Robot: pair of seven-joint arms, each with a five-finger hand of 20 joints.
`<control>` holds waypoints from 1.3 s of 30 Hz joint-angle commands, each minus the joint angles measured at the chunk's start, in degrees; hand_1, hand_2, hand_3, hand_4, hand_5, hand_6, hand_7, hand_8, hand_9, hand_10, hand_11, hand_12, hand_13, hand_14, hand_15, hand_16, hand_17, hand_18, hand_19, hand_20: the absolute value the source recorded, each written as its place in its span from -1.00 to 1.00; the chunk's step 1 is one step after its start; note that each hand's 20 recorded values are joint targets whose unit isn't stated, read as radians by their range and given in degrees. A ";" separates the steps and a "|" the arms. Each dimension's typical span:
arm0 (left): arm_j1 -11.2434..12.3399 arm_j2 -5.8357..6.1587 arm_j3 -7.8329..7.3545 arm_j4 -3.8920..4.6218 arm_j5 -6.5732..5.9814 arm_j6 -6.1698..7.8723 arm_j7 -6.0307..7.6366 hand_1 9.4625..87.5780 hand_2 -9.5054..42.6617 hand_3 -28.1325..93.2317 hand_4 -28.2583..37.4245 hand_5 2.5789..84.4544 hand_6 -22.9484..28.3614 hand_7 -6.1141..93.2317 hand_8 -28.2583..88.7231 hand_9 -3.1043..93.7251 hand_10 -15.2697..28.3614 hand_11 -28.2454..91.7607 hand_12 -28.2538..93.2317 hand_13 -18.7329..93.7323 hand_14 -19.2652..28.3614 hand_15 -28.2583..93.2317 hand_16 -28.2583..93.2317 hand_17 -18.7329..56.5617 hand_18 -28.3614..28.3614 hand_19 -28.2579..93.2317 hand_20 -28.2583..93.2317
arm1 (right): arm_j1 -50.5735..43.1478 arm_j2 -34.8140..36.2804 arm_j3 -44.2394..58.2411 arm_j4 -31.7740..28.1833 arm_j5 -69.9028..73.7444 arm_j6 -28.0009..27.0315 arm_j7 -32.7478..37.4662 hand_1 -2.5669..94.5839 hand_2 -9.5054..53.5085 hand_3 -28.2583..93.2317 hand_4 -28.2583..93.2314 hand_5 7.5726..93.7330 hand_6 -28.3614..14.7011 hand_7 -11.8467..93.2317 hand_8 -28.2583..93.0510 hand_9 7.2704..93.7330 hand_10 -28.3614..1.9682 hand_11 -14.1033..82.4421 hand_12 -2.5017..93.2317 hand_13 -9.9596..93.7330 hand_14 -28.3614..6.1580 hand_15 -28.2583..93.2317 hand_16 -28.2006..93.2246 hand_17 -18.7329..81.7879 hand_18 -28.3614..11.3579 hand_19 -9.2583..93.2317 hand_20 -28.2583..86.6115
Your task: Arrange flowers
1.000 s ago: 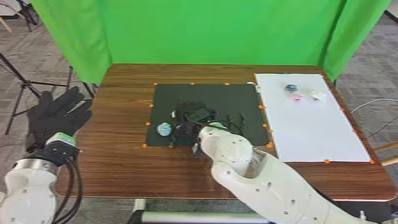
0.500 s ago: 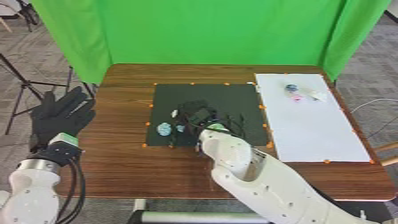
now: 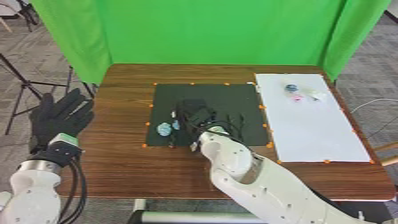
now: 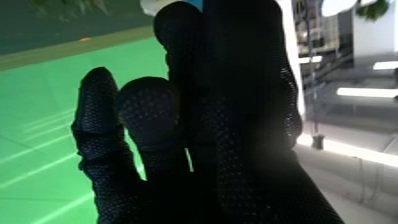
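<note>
Over the black mat (image 3: 213,92), my right hand (image 3: 194,111) reaches in the head view, close to the right of a light blue flower (image 3: 164,129). A smaller pale blue piece (image 3: 176,125) shows right beside the glove. In the right wrist view the right hand (image 4: 191,115) has mostly straight fingers, and a white and blue thing (image 4: 157,5) is partly hidden behind their tips. Whether they touch it, I cannot tell. Green leaves (image 4: 75,5) are there too. My left hand (image 3: 60,119) is open, fingers spread, off the table's left edge.
A white sheet (image 3: 311,132) covers the table's right part, with a grey-blue flower (image 3: 290,87), a small pink one (image 3: 298,98) and a white one (image 3: 317,94) near its far end. Orange markers edge mat and sheet. A green curtain (image 3: 213,32) hangs behind the brown table (image 3: 124,172).
My right hand has turned and shifted slightly over the mat, and the pale blue piece beside it shows more than a second ago. The left hand has hardly moved.
</note>
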 commanded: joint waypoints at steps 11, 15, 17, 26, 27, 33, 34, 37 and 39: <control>1.97 -0.07 -1.26 -1.04 -1.20 0.88 1.29 -0.59 -0.13 0.62 -1.00 -0.14 0.20 -0.55 -0.71 -0.32 0.34 -0.18 -0.40 -0.31 0.46 0.11 -0.71 -0.69 0.46 -0.06 -0.40 | 4.74 2.55 1.51 1.37 0.61 -0.80 2.18 1.00 -0.93 -1.00 -0.02 0.69 0.32 -0.16 -0.44 0.82 0.32 -0.38 0.07 0.51 0.08 0.57 0.14 -0.11 -0.71 0.57 0.22; 1.71 -0.04 -0.95 -0.83 -1.23 0.99 1.29 -0.59 -0.13 0.62 -1.00 -0.14 0.20 -0.55 -0.71 -0.32 0.34 -0.18 -0.40 -0.31 0.46 0.11 -0.71 -0.69 0.46 -0.06 -0.40 | 4.24 2.60 1.79 1.13 1.24 -2.59 2.09 1.00 -0.93 -1.00 -0.02 0.70 0.32 -0.16 -0.45 0.82 0.32 -0.39 0.07 0.51 0.08 0.56 0.14 -0.11 -0.72 0.57 0.22; 1.67 -0.03 -0.88 -0.88 -0.86 1.36 0.97 -0.59 -0.13 0.62 -1.00 -0.14 0.20 -0.55 -0.71 -0.31 0.34 -0.18 -0.40 -0.31 0.46 0.11 -0.71 -0.69 0.46 -0.06 -0.40 | 3.91 2.62 1.82 1.03 0.85 -2.91 1.89 1.00 -0.93 -1.00 -0.02 0.70 0.32 -0.16 -0.45 0.82 0.32 -0.39 0.07 0.51 0.08 0.56 0.15 -0.11 -0.72 0.57 0.22; 1.54 -0.28 -1.06 -0.85 -1.36 1.19 0.44 -0.59 -0.12 0.62 -1.00 -0.14 0.21 -0.55 -0.71 -0.31 0.34 -0.18 -0.40 -0.31 0.46 0.11 -0.71 -0.69 0.46 -0.06 -0.40 | 2.78 2.79 1.90 -0.33 1.25 -2.91 2.37 1.00 -0.93 -1.00 -0.02 0.69 0.32 -0.15 -0.45 0.82 0.31 -0.39 0.07 0.52 0.08 0.55 0.16 -0.11 -0.73 0.57 0.22; 1.67 -0.34 -1.05 -0.84 -2.88 0.64 0.86 -0.59 -0.12 0.62 -1.00 -0.14 0.21 -0.55 -0.71 -0.31 0.34 -0.18 -0.40 -0.31 0.46 0.11 -0.71 -0.69 0.46 -0.06 -0.40 | 2.65 2.92 1.82 -0.63 1.46 -2.92 2.48 1.00 -0.93 -1.00 -0.02 0.69 0.32 -0.15 -0.45 0.82 0.31 -0.39 0.07 0.52 0.08 0.55 0.16 -0.11 -0.73 0.57 0.22; 2.12 -1.17 -1.12 -1.15 -2.78 1.97 -0.35 -0.60 -0.12 0.62 -1.00 -0.14 0.21 -0.55 -0.71 -0.31 0.34 -0.18 -0.40 -0.31 0.46 0.11 -0.71 -0.69 0.46 -0.06 -0.40 | 1.11 2.39 1.90 -0.56 0.91 -5.51 1.26 1.00 -0.93 -1.00 -0.01 0.69 0.32 -0.14 -0.45 0.82 0.31 -0.38 0.07 0.52 0.08 0.55 0.17 -0.11 -0.74 0.58 0.22; 2.51 -1.16 -1.25 -1.37 -3.23 2.67 0.57 -0.60 -0.12 0.62 -1.00 -0.14 0.21 -0.55 -0.71 -0.31 0.34 -0.18 -0.40 -0.31 0.46 0.11 -0.71 -0.69 0.45 -0.06 -0.40 | 1.11 2.18 1.69 -0.19 0.66 -5.97 0.78 1.00 -0.93 -1.00 -0.01 0.69 0.32 -0.14 -0.45 0.82 0.31 -0.38 0.07 0.52 0.08 0.55 0.17 -0.11 -0.74 0.58 0.22; 0.48 -0.81 -0.60 -0.72 -2.73 2.53 0.88 -0.60 -0.12 0.62 -1.00 -0.14 0.21 -0.55 -0.71 -0.31 0.34 -0.18 -0.40 -0.31 0.46 0.11 -0.71 -0.69 0.46 -0.06 -0.40 | 2.33 2.63 0.37 0.62 -0.99 -5.66 0.81 1.00 -0.93 -1.00 -0.01 0.68 0.32 -0.14 -0.44 0.81 0.31 -0.38 0.07 0.51 0.08 0.55 0.17 -0.11 -0.74 0.58 0.22; 0.43 -0.40 -0.31 -0.78 -3.20 3.21 0.46 -0.60 -0.11 0.62 -1.00 -0.14 0.21 -0.55 -0.71 -0.31 0.34 -0.18 -0.40 -0.31 0.46 0.12 -0.71 -0.69 0.46 -0.06 -0.40 | 1.63 2.23 0.92 0.87 -0.86 -7.50 1.02 0.99 -0.93 -1.00 0.01 0.68 0.31 -0.14 -0.45 0.81 0.31 -0.38 0.07 0.51 0.08 0.55 0.17 -0.11 -0.74 0.58 0.22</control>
